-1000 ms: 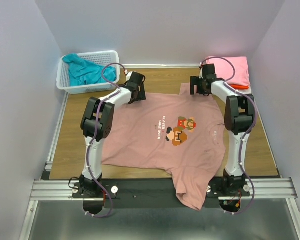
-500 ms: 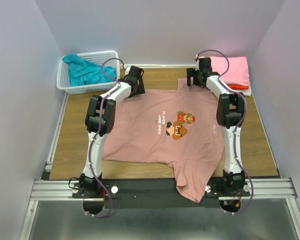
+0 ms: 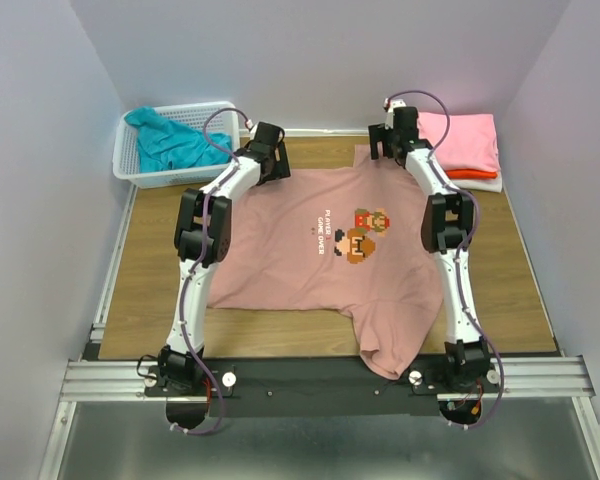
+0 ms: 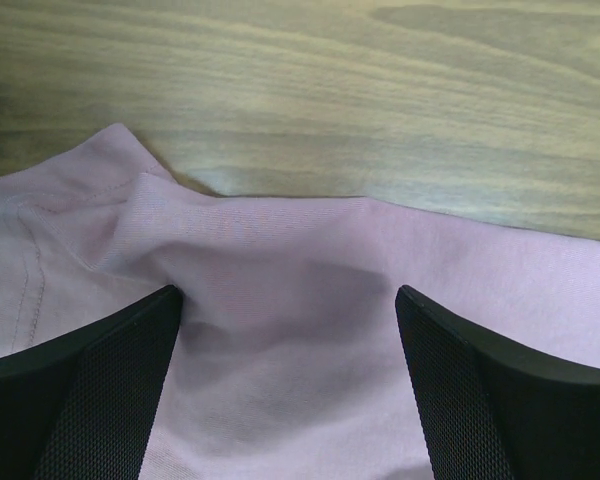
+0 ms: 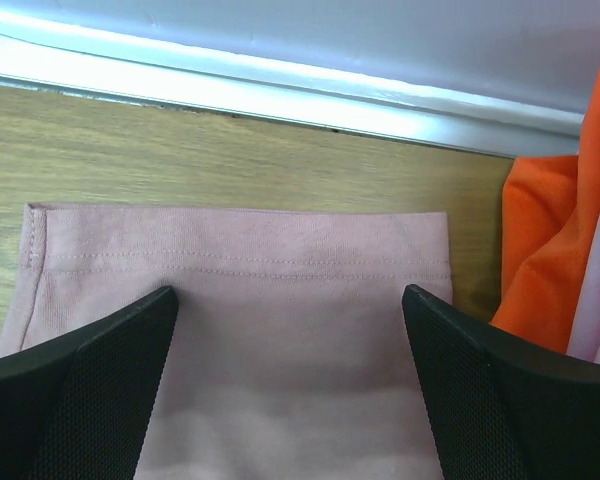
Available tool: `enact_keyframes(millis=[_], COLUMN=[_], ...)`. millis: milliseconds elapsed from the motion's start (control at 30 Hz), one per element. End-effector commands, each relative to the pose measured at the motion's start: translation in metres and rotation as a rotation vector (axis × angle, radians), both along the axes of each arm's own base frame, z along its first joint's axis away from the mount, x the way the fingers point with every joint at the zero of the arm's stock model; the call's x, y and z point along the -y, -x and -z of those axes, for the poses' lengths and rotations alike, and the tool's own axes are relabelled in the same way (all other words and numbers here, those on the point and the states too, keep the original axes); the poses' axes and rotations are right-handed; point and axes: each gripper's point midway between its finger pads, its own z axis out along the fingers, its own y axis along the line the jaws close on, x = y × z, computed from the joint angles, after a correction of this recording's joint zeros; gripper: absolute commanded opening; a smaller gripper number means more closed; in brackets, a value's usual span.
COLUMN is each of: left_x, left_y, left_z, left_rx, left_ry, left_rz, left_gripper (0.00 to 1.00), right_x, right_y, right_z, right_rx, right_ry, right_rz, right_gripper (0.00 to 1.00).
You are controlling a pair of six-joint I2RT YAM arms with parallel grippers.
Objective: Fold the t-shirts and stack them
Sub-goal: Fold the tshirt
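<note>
The dusty-pink t-shirt [image 3: 320,250] with pixel figures and white text lies spread print-up on the wooden table; one sleeve hangs over the near rail. My left gripper [image 3: 271,168] is at the shirt's far left edge, jaws wide apart, with the pink cloth [image 4: 280,330] between the fingers. My right gripper [image 3: 391,152] is at the far right corner, jaws wide apart over the stitched hem [image 5: 240,265]. A teal shirt [image 3: 170,145] lies in the basket. A folded stack at the far right has bright pink [image 3: 465,140], orange [image 3: 475,173] and white [image 3: 492,185] shirts.
A white lattice basket [image 3: 130,172] stands at the far left corner. The back wall's base strip [image 5: 280,75] is close beyond my right gripper. The orange shirt [image 5: 555,230] lies just right of it. Side walls enclose the table; a metal rail [image 3: 320,375] runs along the near edge.
Both grippers have moved toward the back wall, and the dusty-pink shirt has slid away with them. Less of it hangs over the near rail.
</note>
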Motion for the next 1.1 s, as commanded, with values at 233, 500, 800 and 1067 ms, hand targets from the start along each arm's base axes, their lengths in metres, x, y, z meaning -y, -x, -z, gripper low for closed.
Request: enact_keyframes(millis=[233, 500, 800, 1067], left_x=[0.006, -0.005, -0.025, -0.052], left_y=[-0.010, 0.070, 0.212, 0.281], left_z=[-0.078, -0.153, -0.091, -0.042], left_rx=[0.113, 0.190, 0.119, 0.057], left_ry=[0.059, 0.079, 0.181, 0.194], left_rz=[0.037, -0.025, -0.085, -0.175], left_gripper=[0.95, 0.95, 0.95, 0.96], right_x=[0.007, -0.030, -0.065, -0.141], right_y=[0.014, 0.089, 0.295, 0.467], right_z=[-0.037, -0.144, -0.112, -0.066], right_rx=[-0.001, 0.032, -0.223, -0.432], right_ry=[0.068, -0.083, -0.355, -0.439], right_rz=[-0.024, -0.057, 0.052, -0.121], right_gripper=[1.00, 1.00, 1.00, 1.00])
